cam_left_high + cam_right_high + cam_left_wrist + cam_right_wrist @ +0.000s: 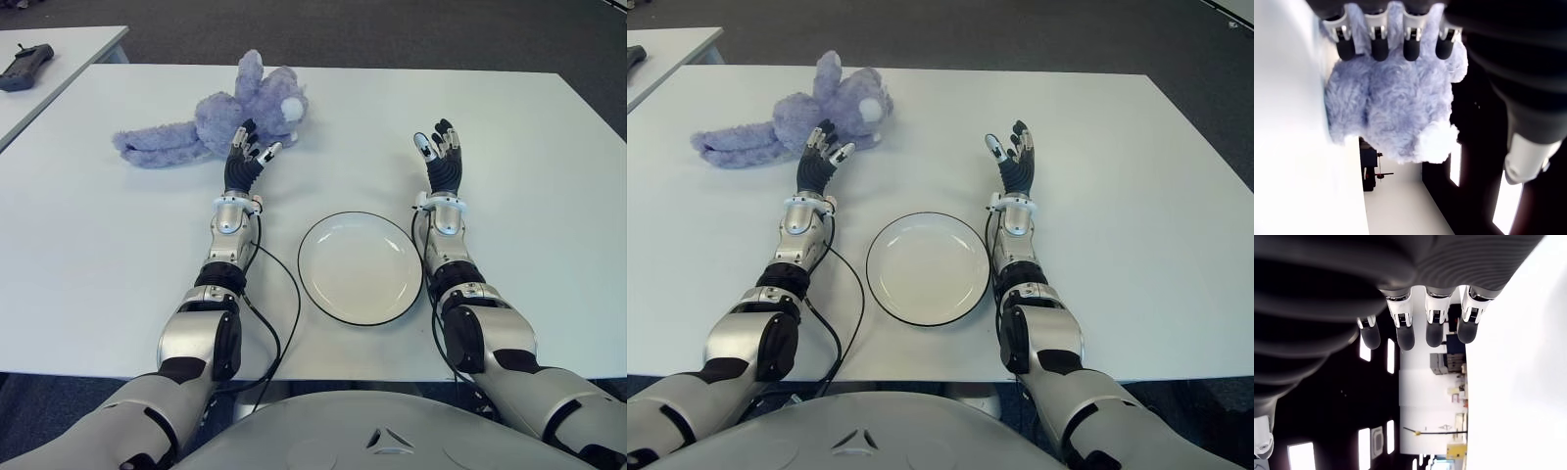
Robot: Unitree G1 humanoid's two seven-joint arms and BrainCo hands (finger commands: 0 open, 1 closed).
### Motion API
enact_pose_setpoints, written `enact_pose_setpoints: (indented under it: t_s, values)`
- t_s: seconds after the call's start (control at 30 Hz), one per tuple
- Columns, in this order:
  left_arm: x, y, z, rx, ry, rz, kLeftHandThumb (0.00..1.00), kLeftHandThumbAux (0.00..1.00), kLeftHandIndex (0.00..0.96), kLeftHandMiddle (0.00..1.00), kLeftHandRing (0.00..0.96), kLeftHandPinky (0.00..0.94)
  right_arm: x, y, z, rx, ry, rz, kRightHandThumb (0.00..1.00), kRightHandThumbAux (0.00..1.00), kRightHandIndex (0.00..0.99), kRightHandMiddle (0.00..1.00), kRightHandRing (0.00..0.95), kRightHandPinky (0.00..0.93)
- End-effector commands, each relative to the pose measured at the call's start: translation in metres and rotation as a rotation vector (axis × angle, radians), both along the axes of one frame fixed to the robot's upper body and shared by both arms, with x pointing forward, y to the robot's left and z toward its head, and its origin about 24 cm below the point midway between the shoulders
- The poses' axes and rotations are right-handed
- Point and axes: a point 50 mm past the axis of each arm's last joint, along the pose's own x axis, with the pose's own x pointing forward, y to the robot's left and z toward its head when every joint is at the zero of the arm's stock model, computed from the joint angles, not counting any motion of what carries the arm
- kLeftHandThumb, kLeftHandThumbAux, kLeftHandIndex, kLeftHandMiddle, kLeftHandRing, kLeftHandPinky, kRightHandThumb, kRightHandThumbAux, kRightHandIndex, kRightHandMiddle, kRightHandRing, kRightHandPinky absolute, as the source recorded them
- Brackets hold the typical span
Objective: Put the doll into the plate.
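Note:
A purple plush doll (216,122) with long limbs and a white tail lies on the white table (118,255) at the far left. My left hand (250,152) reaches just in front of it, fingers spread and holding nothing; the left wrist view shows the doll (1396,112) beyond the fingertips (1378,49). A white plate (361,267) with a dark rim sits near the table's front, between my forearms. My right hand (439,147) is open, raised to the right beyond the plate.
A second white table (69,49) stands at the far left with a black controller (24,67) on it. Black cables (279,323) run along my left forearm near the plate. Dark floor lies beyond the table's far edge.

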Motion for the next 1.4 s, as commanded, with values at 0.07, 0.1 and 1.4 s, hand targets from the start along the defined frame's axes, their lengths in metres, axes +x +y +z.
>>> enact_pose_setpoints:
  t_s: [0.07, 0.1, 1.4]
  values:
    - [-0.131, -0.011, -0.134, -0.117, 0.542, 0.064, 0.0, 0.636, 0.0, 0.0, 0.0, 0.0, -0.145, 0.0, -0.153, 0.115, 0.625, -0.07, 0.0, 0.536, 0.079, 0.086, 0.052, 0.044]
    - [-0.131, -0.011, -0.134, -0.117, 0.539, 0.063, 0.0, 0.633, 0.0, 0.0, 0.0, 0.0, -0.145, 0.0, -0.154, 0.117, 0.627, -0.071, 0.0, 0.537, 0.08, 0.085, 0.052, 0.041]
    - [-0.129, -0.012, -0.114, -0.114, 0.309, 0.107, 0.0, 0.553, 0.0, 0.0, 0.0, 0.0, -0.145, 0.0, -0.154, 0.133, 0.627, -0.071, 0.0, 0.552, 0.073, 0.085, 0.057, 0.056]
